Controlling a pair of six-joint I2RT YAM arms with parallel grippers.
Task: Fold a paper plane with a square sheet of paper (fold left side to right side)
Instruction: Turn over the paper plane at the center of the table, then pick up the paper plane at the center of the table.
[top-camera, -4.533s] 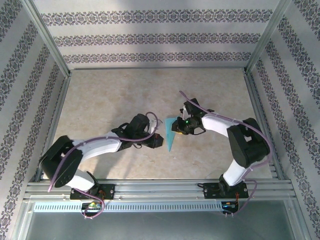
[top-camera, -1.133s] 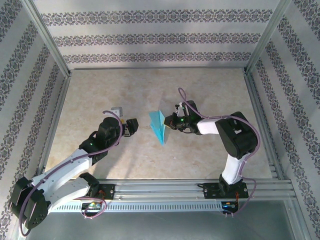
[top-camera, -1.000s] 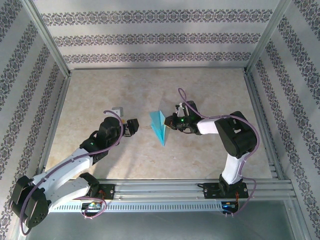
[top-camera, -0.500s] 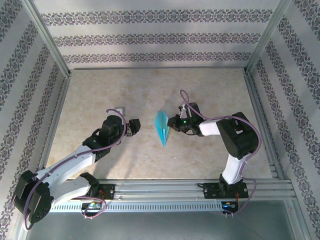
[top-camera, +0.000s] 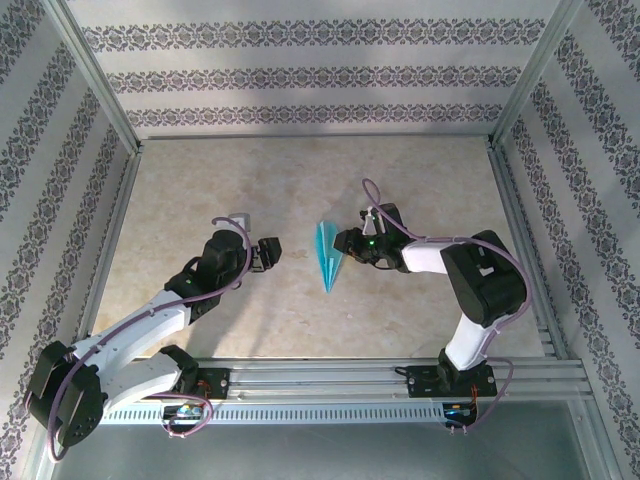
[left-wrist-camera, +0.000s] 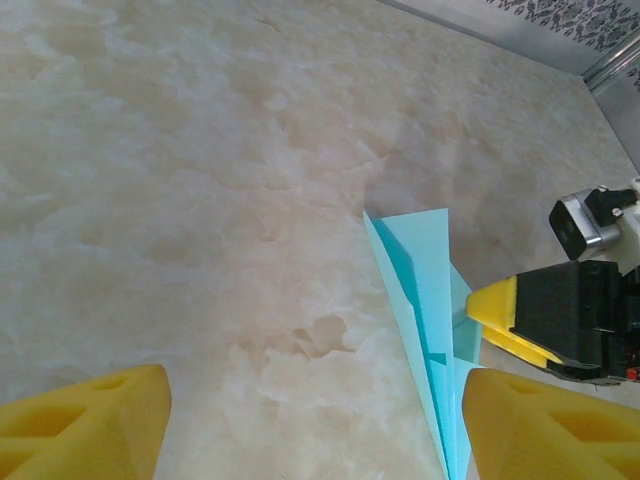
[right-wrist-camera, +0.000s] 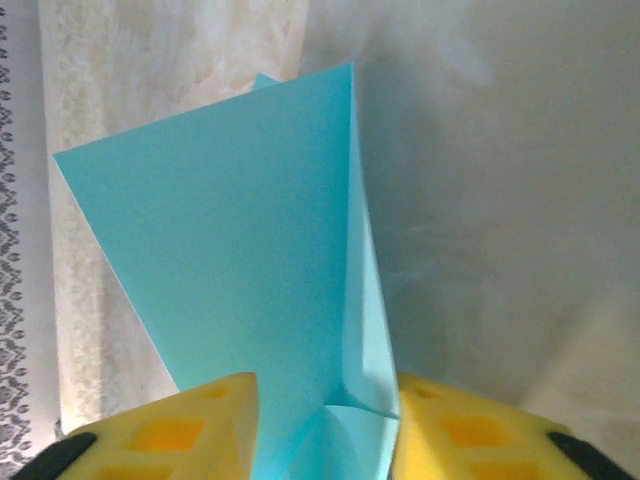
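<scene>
From above, the paper plane now lies as a slim dart on the table, nose toward the near edge. A second ago it hung splayed from the right gripper. The left gripper sits well to its left. In the left wrist view its pads are spread and empty. In the right wrist view the pads have parted around the plane's tail, releasing it. The folding looks done.

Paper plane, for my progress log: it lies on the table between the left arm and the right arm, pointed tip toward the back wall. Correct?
Not quite: the tip points the other way. In the top view the paper plane lies on the table between the left arm and the right arm, pointed tip toward the near edge, where the arms are bolted.
</scene>
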